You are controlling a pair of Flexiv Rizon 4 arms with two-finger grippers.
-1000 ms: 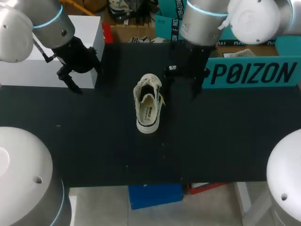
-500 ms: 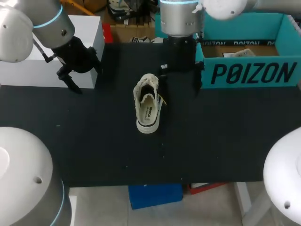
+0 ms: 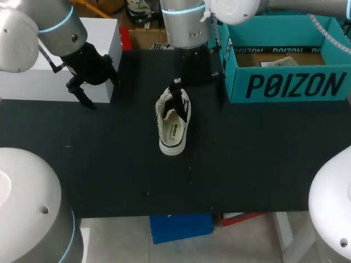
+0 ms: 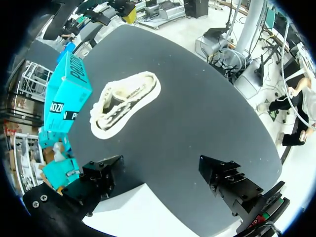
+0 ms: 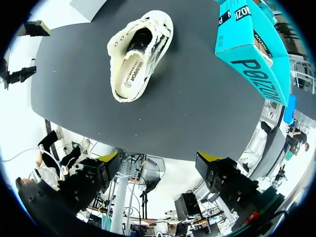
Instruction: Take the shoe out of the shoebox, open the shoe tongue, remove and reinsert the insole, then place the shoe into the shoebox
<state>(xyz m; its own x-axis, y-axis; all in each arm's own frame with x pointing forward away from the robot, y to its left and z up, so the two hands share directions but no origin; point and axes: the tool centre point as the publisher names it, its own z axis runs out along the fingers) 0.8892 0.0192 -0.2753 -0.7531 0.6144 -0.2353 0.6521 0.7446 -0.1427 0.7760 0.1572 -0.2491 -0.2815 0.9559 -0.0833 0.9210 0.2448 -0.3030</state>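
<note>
A cream low-top shoe with a dark inside lies on the black table, toe toward the back. My right gripper comes in from the back and hangs open over the shoe's toe end, one finger above the laces. From the right wrist, the shoe lies ahead of the right gripper, untouched. The teal shoebox stands open at the back right, seen also as the shoebox. My left gripper is open and empty at the back left, with the shoe far ahead of the left gripper.
A white box stands at the back left, just behind the left gripper; its top, the white box, shows under that gripper. The shoebox is beyond the shoe there. Paper lies inside the shoebox.
My right arm has swung left, from in front of the shoebox to above the shoe's toe end. The shoe and my left arm have not moved.
</note>
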